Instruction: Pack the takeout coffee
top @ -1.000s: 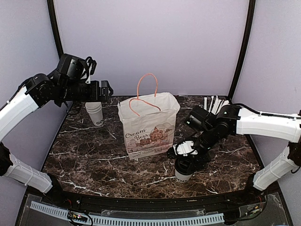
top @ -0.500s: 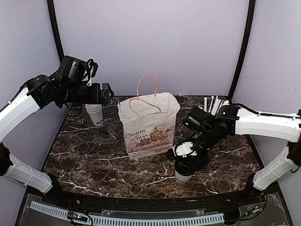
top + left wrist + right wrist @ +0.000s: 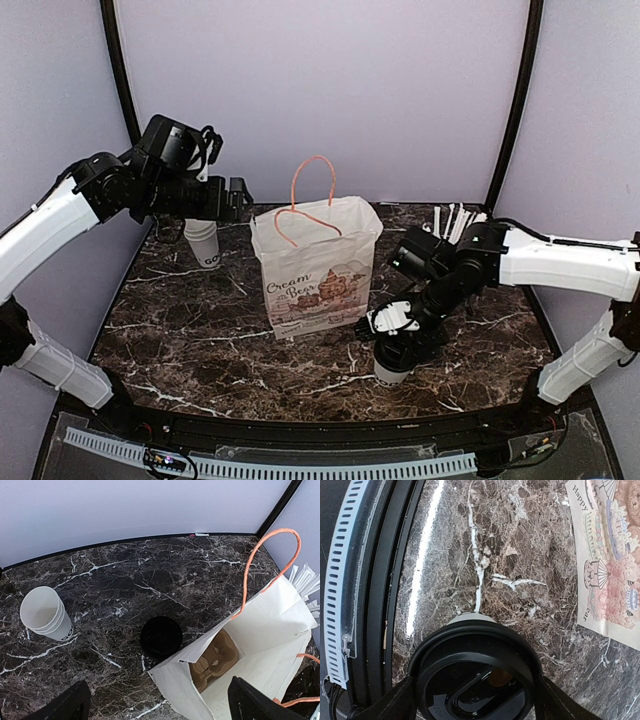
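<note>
Two robot arms reach over a dark marble worktop (image 3: 200, 340). The right jaws are low at the near right and grasp the coffee (image 3: 392, 374). A finger (image 3: 390, 700) rests against each side of its lid (image 3: 475, 680), and the cup stands on the worktop directly under the wrist. Just to the left of these jaws stands a white paper bag (image 3: 318, 265) with orange handles and a printed picture, upright and open at the top. The coffee is outside the bag, near its lower right corner. Behind the right jaws, at the far right edge, white straws (image 3: 452, 220) stick up. The left jaws are released, spread wide and held high at the far left. In the left wrist view, the bag's open mouth lies below them towards the right finger, with a brown cardboard tray (image 3: 215, 662) at the bottom. Below them towards the left finger, a stack of white cups (image 3: 45, 612) stands on the worktop. Between that stack and the bag sits a black disc (image 3: 161, 636); whether a cup is under it cannot be told.
</note>
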### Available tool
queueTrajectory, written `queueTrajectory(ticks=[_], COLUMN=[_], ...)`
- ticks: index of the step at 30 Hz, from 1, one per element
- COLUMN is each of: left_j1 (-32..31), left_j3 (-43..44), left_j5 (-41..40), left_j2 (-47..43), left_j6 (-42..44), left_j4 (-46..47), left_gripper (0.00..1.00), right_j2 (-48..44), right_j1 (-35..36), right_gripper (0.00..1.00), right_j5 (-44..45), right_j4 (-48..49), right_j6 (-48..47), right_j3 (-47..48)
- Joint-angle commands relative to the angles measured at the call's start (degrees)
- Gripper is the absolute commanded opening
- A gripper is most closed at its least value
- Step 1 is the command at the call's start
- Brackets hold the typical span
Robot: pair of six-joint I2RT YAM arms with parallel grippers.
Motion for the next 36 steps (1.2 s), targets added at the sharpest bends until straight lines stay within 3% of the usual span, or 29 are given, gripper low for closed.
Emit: queueTrajectory(ticks=[1, 8, 11, 17, 21, 25, 32, 36], left_j1=[0.3, 0.3, 0.3, 0.3, 0.3, 0.3, 0.3, 0.3], left_j3=[2.2, 2.4, 3.3, 6.4, 7.5, 9.0, 16.5, 21.0], left_j5=[1.5, 2.5, 2.8, 5.3, 12.7, 17.2, 16.1, 13.7], left_j2=[0.8, 1.1, 1.8, 3.0, 3.7, 6.4, 14.9, 18.7], left_j6=[1.7, 2.4, 3.6, 5.9, 8.5, 10.8, 16.6, 20.2], left_j4=[-1.0, -0.9, -1.0, -1.3, 0.0, -0.3, -4.1, -6.6], left_gripper=[0.99, 0.99, 0.99, 0.99, 0.99, 0.92, 0.82, 0.80], right_j2=[1.8, 1.4, 0.2, 2.5, 3.2, 4.4, 5.9, 5.7], right_j1=[0.5, 0.5, 0.5, -1.0, -1.2, -1.1, -1.1, -1.2], right_gripper=[0.80, 0.66, 0.65, 0.58, 0.57, 0.54, 0.50, 0.47], right_j5=[2.9, 3.9, 5.4, 4.0, 2.2, -0.6, -3.2, -2.0], right_j4=[-2.0, -2.3, -3.1, -9.5, -13.4, -18.1, -22.5, -18.4], right_j6=[-1.1, -1.5, -2.6, -7.5, -11.0, -11.9, -9.5, -5.3], right_j3=[1.2, 2.9, 4.8, 14.9, 21.2, 29.6, 47.9, 56.9])
